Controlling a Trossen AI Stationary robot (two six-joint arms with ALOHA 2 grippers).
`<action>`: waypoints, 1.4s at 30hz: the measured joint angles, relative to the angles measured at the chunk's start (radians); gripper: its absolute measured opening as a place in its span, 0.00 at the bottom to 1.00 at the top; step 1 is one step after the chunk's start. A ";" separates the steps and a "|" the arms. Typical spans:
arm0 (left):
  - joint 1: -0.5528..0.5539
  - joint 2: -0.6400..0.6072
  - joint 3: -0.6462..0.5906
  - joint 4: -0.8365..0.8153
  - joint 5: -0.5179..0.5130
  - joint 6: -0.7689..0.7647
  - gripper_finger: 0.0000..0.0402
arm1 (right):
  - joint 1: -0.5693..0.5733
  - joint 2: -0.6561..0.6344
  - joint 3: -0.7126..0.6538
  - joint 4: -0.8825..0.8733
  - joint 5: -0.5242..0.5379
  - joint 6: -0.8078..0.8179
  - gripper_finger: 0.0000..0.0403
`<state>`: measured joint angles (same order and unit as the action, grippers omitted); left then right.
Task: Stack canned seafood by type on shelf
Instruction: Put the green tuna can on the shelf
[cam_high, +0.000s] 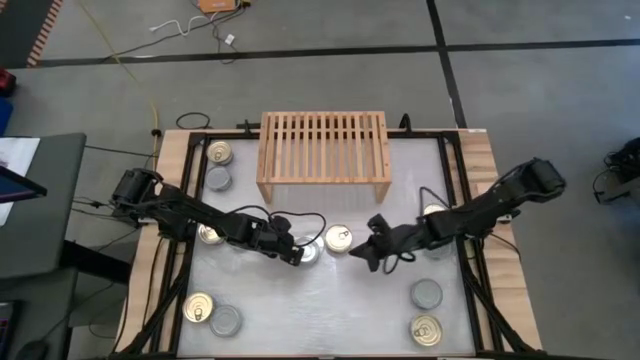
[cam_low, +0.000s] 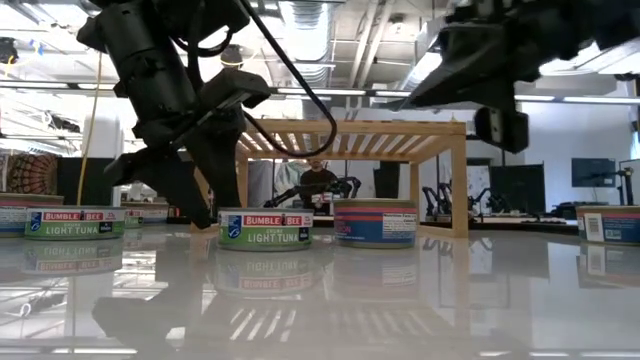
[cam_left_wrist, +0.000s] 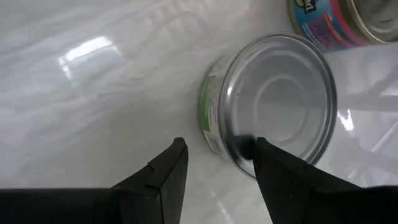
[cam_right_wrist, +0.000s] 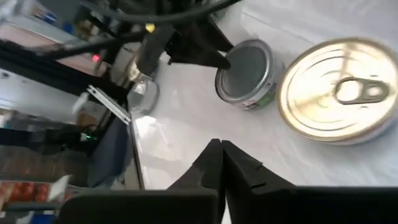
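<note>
Left tool (cam_left_wrist: 216, 163): fingers apart, empty, straddling the near rim of the silver tin (cam_left_wrist: 273, 102), mid-worktop in front of the shelf (cam_high: 323, 146).
Right tool (cam_right_wrist: 221, 160): fingers together, empty, well above the worktop, to the right of the gold tin (cam_right_wrist: 337, 91).
Nearer arm: left, silver tin straight ahead.

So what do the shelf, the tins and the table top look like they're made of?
Shelf: pale unfinished-looking wood, going by the matte slats and solid side legs. Tins: metal, judging by the shiny silver top; a gold pull-tab lid shows on another, and the printed bands around the sides are probably paper. Table top: a glossy white sheet that mirrors the tins, perhaps plastic or laminate.
</note>
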<state>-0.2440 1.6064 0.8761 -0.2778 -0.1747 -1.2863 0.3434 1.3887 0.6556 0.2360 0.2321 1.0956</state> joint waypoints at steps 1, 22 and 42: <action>0.001 -0.004 0.000 -0.003 0.009 0.015 0.43 | -0.002 0.029 0.036 -0.036 0.000 -0.002 0.04; 0.001 -0.135 -0.064 -0.192 0.014 0.195 0.43 | -0.066 0.501 0.589 -0.404 -0.006 0.199 0.03; 0.002 -0.135 -0.140 -0.019 0.068 0.243 0.43 | -0.071 0.595 0.700 -0.572 0.002 0.321 0.17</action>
<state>-0.2424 1.4712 0.7357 -0.2966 -0.1070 -1.0431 0.2722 1.9839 1.3560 -0.3357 0.2340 1.4170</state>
